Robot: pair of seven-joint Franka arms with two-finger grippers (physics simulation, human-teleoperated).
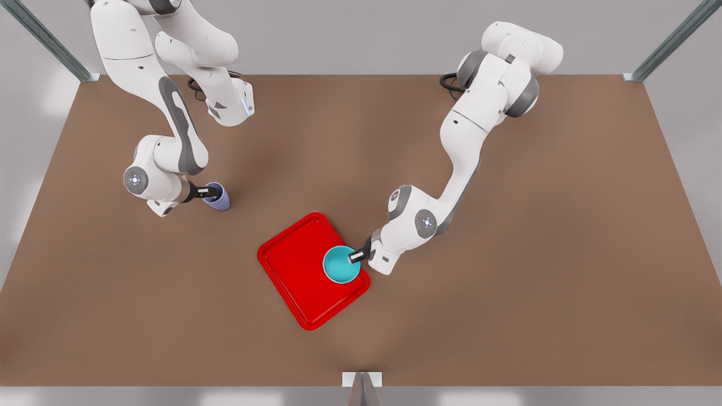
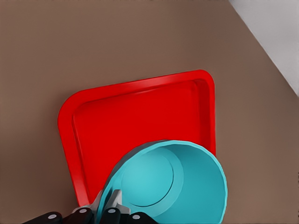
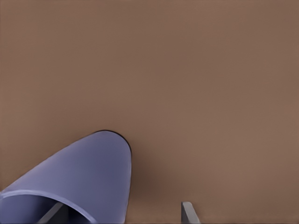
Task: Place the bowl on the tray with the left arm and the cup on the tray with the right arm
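The teal bowl (image 1: 341, 265) (image 2: 187, 186) is over the corner of the red tray (image 1: 293, 265) (image 2: 140, 112) nearest the arm on the front view's right. My left gripper (image 1: 356, 256) (image 2: 114, 199) on that arm is shut on the bowl's rim. I cannot tell whether the bowl touches the tray floor. At the front view's left, the lavender cup (image 1: 219, 198) (image 3: 93, 172) stands on the table. My right gripper (image 1: 207, 193) (image 3: 119, 212) is open astride its wall, one finger inside and the other finger (image 3: 187, 211) well outside.
The brown table (image 1: 507, 282) spreads wide around the tray. Metal frame posts (image 1: 665, 45) stand at the far corners, and a small grey bracket (image 1: 361, 383) sits at the near edge.
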